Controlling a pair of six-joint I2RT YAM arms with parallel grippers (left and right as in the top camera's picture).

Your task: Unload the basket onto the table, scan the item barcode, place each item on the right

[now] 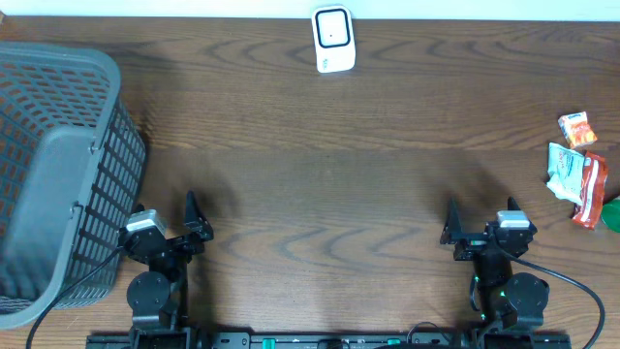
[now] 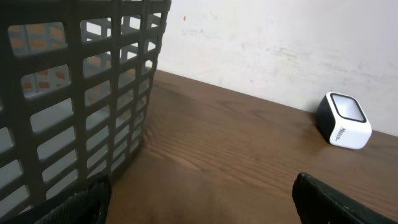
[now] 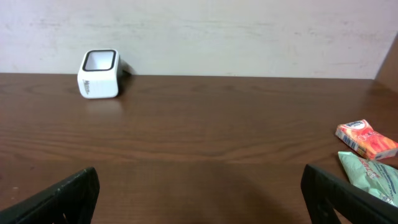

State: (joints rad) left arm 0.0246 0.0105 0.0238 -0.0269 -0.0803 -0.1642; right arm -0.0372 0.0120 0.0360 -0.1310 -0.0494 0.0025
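The basket at the left edge of the desk showed only its floor. The left gripper and right gripper were wide open, holding nothing.

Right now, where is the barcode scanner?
In the overhead view the white scanner stands centred at the far edge of the table, grey basket to its left, snack packets far right.

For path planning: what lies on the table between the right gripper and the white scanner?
Nothing; bare table from right gripper to scanner, per the right wrist view.
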